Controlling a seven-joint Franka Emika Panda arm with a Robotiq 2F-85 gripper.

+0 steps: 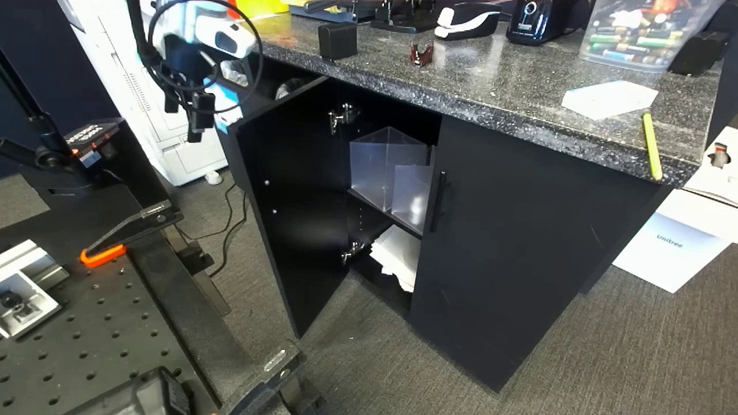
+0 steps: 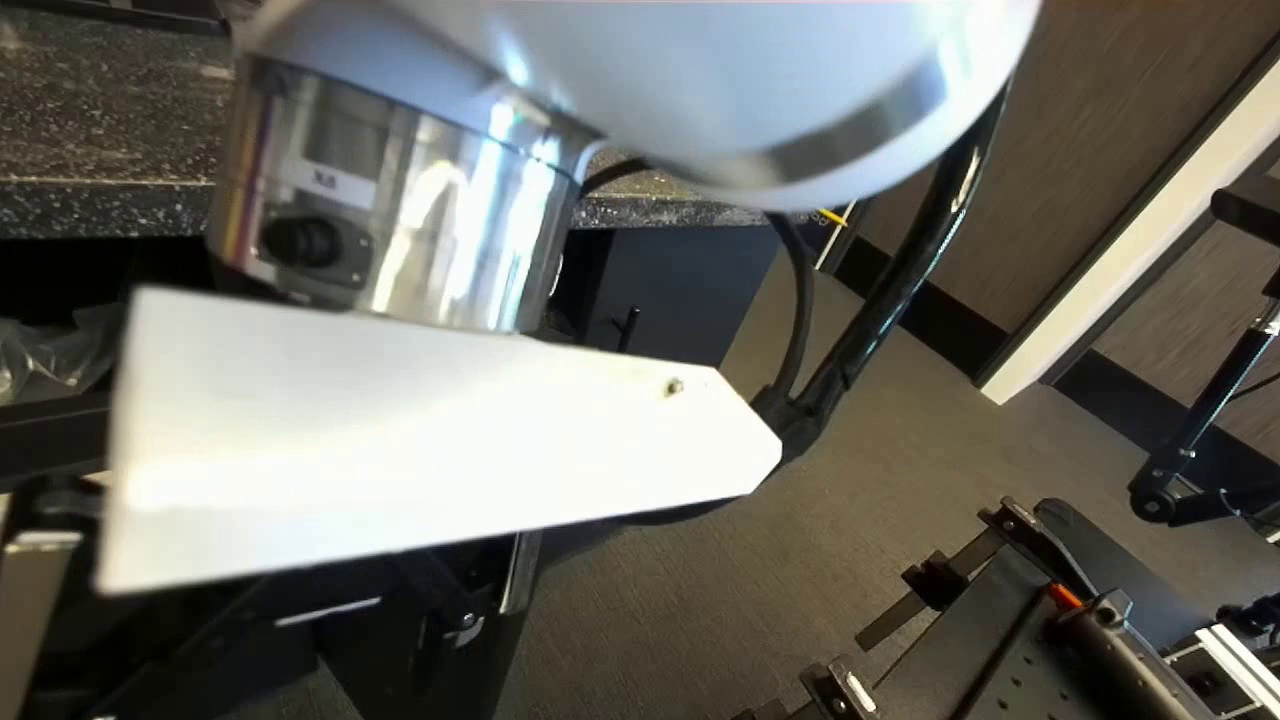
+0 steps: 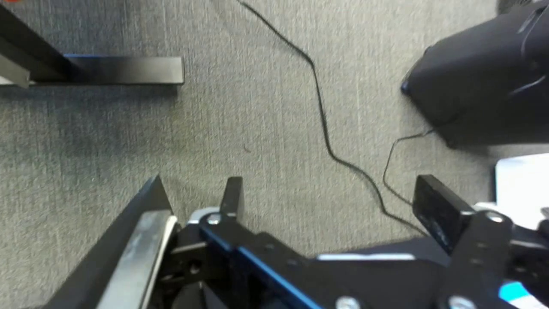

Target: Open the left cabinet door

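Note:
The left cabinet door (image 1: 294,213) stands swung open in an exterior view, with its dark inner face and silver hinges showing. Its bar handle is hidden on the far side. The twin door (image 1: 507,242), with its handle at its left edge, is shut; it also shows in an exterior view (image 2: 675,285), where the arm hides the left door. My gripper (image 1: 184,118) hangs to the left of the open door's top outer corner, apart from it in that view. In the wrist view my gripper (image 3: 332,195) is open and empty over the floor.
Acrylic boxes (image 1: 386,167) and papers (image 1: 398,256) lie inside the cabinet. A stone countertop (image 1: 478,109) overhangs the doors. A white machine (image 1: 173,127) stands behind the gripper. The perforated robot table (image 1: 104,334) is in front, and a cable (image 3: 321,107) crosses the floor.

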